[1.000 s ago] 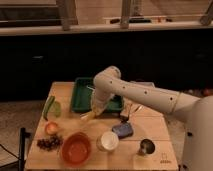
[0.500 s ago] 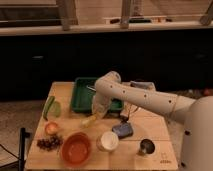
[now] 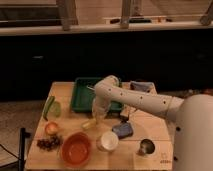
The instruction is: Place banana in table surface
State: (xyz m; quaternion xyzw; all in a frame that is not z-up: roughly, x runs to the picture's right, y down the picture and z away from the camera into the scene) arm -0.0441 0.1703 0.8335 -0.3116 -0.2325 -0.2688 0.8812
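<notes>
Since the earlier frame: end effector (image 3: 98, 116) has come lower, wrist pitched down towards the surface (image 3: 67, 119); the banana (image 3: 88, 123) has dropped with it. Nothing else appears displaced.

Layout, left to right:
- green vegetables (image 3: 50, 107) at the left edge; below them a round orange fruit (image 3: 51, 128) and dark grapes (image 3: 48, 143).
- orange bowl (image 3: 76, 148) near the front edge.
- green tray (image 3: 80, 96) at the back, centre.
- banana just in front of the tray's front rim, on or barely above the wood; contact cannot be confirmed.
- white cup (image 3: 107, 141), blue-grey object (image 3: 123, 130), metal cup (image 3: 146, 146) to the right.

Key relation: banana lies immediately below and left of the end effector, touching it or nearly so. Long axis runs diagonally, lower-left to upper-right, the upper end towards the end effector.

End effector state: closed; cannot tell whether it grips the banana.

Judgement: placement looks nearly complete. Bare wood lies under and left of the banana; bowl and cup stand near in front, so a release and straight lift suits best.
</notes>
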